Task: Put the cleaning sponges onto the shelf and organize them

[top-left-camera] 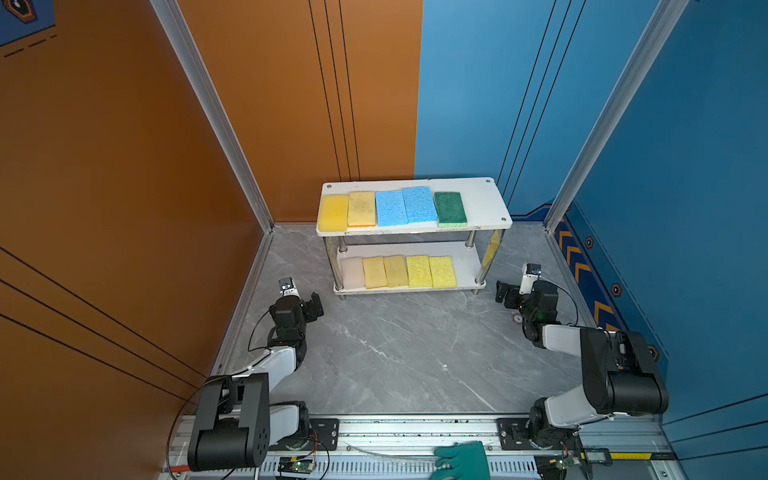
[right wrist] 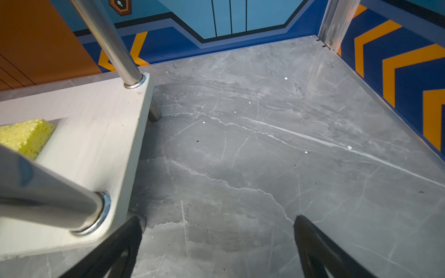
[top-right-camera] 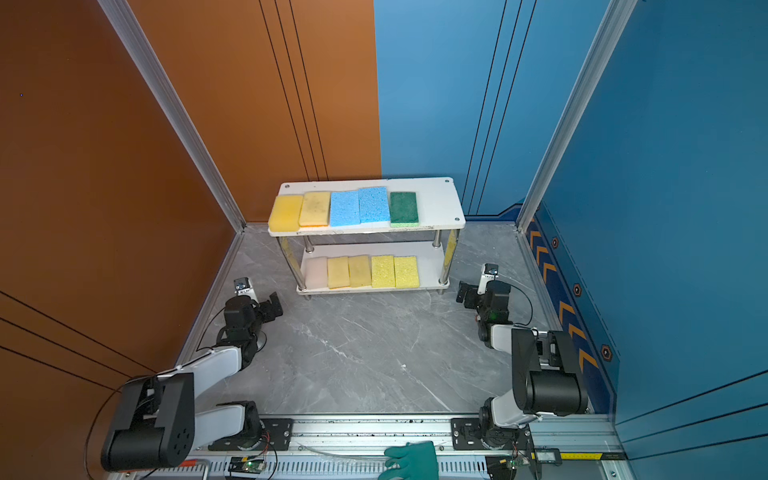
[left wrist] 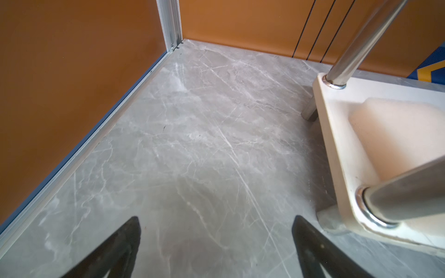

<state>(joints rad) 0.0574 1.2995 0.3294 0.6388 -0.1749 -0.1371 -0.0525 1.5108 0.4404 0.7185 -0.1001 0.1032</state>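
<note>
The shelf (top-left-camera: 486, 199) (top-right-camera: 440, 199) stands at the back of the table in both top views. On its top board lie two yellow sponges (top-left-camera: 333, 212), two light blue ones (top-left-camera: 390, 208) and a dark green one (top-left-camera: 450, 208). The lower board holds a pink-beige sponge (top-left-camera: 353, 272) (left wrist: 395, 134) and several yellow ones (top-left-camera: 419, 271) (right wrist: 24, 137). My left gripper (top-left-camera: 316, 305) (left wrist: 215, 219) hovers open and empty off the shelf's left front corner. My right gripper (top-left-camera: 503, 293) (right wrist: 218, 219) is open and empty off the right front corner.
A teal-green rubber glove (top-left-camera: 463, 461) rests on the front rail. Orange and blue walls close in the grey marble table (top-left-camera: 395, 353) on three sides. The shelf's chrome posts (left wrist: 356, 48) (right wrist: 108, 43) stand close to both grippers.
</note>
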